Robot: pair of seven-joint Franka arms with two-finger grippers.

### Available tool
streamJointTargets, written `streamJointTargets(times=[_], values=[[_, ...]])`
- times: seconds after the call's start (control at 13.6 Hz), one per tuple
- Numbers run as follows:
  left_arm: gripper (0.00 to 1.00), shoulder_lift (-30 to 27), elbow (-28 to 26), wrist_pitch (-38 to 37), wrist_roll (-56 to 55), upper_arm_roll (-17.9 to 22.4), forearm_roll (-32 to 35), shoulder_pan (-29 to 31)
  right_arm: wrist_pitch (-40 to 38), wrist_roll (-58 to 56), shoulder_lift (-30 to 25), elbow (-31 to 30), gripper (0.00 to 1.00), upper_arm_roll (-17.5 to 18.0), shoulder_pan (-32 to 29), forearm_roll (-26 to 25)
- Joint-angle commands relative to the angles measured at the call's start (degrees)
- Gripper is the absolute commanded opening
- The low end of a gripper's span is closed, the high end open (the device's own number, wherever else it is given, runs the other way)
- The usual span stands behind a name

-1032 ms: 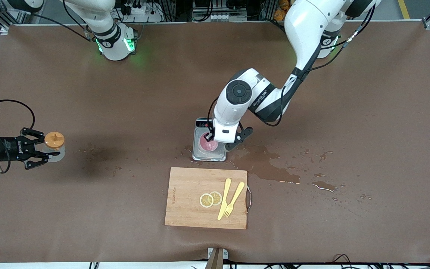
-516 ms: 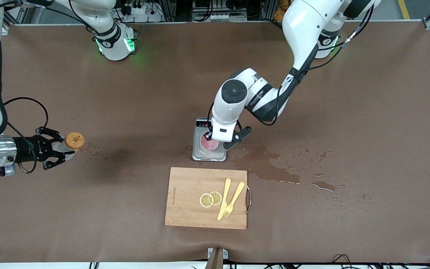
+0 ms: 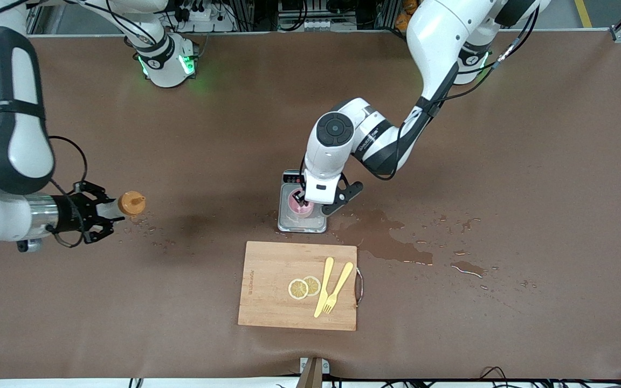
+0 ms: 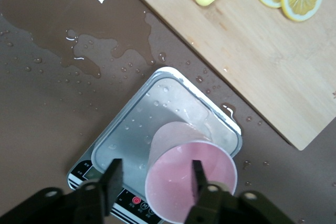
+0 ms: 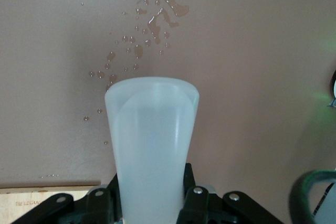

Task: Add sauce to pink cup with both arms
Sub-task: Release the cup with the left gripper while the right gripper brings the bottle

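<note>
The pink cup (image 3: 298, 206) stands on the plate of a small scale (image 3: 289, 226) in the middle of the table. My left gripper (image 3: 306, 200) is low over it and open. In the left wrist view one finger (image 4: 197, 174) is over the pink cup's (image 4: 178, 192) opening and the other finger (image 4: 113, 179) is outside its wall. My right gripper (image 3: 100, 215) is shut on the sauce bottle (image 3: 122, 206) and holds it tilted above the table at the right arm's end, orange cap toward the scale. In the right wrist view the bottle (image 5: 152, 135) fills the gap of the right gripper (image 5: 152, 200).
A wooden cutting board (image 3: 267, 307) lies nearer the front camera than the scale, with two lemon slices (image 3: 304, 287), a yellow fork (image 3: 337, 288) and a yellow knife (image 3: 324, 285). A water puddle (image 3: 386, 242) spreads beside the scale toward the left arm's end. Droplets (image 3: 149, 231) lie under the bottle.
My right gripper has carried the sauce bottle steadily toward the scale. My left gripper has shifted slightly over the pink cup.
</note>
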Motion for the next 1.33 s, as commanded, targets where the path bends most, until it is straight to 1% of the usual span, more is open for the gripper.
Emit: streamJointTargets(times=[0.0,0.07,0.15,0.29,0.44,0.59,0.66,0.74,0.81,0.88,1.03,1.25], values=[[1.0,-1.9,0.8,-0.8,-0.8,0.4,1.6,1.5,0.7,4.0,-1.6,-1.2,0.42,-0.4,2.4,-2.2],[1.0,-2.6,0.6,-0.9,-0.6,0.3,1.7,2.2,0.7,4.9,-1.6,-1.2,0.42,-0.4,2.9,-2.3],[1.0,-3.6,0.4,-1.1,0.1,0.3,1.5,2.9,0.7,6.4,-1.6,-1.2,0.42,-0.4,4.0,-3.4],[1.0,-5.3,0.3,-5.1,4.1,-0.2,1.1,5.7,0.6,10.8,-1.6,-1.2,0.42,-0.3,6.2,-5.2],[1.0,-6.9,-0.3,-7.8,8.7,-0.4,-0.1,8.5,0.5,13.8,-1.6,-1.2,0.42,-0.3,7.5,-5.2],[1.0,-9.9,-3.8,-8.6,13.6,-0.7,-2.8,12.4,0.7,18.2,-1.3,-1.2,0.42,-0.4,10.5,-6.7],[1.0,-11.7,-5.8,-8.7,18.3,-2.0,-4.9,15.2,0.7,21.5,-1.1,-1.2,0.41,-0.4,11.9,-7.9],[1.0,-13.8,-8.5,-8.8,22.8,-3.3,-5.8,18.2,0.7,24.4,-0.9,-1.2,0.4,-0.4,14.3,-10.1],[1.0,-15.7,-10.8,-8.9,26.2,-4.6,-6.0,20.9,0.8,27.0,-0.7,-1.2,0.39,-0.4,16.1,-11.7],[1.0,-16.8,-12.1,-9.1,29.4,-5.9,-6.1,23.3,1.1,28.8,-0.4,-1.2,0.39,-0.4,17.1,-12.1],[1.0,-18.3,-12.2,-13.5,37.0,-6.6,-6.1,26.1,1.7,33.2,0.7,-1.2,0.39,-0.4,19.3,-12.4],[1.0,-20.0,-12.1,-17.3,48.5,-6.6,-6.0,29.5,2.7,38.8,1.2,-1.0,0.39,-0.5,22.0,-13.2]])
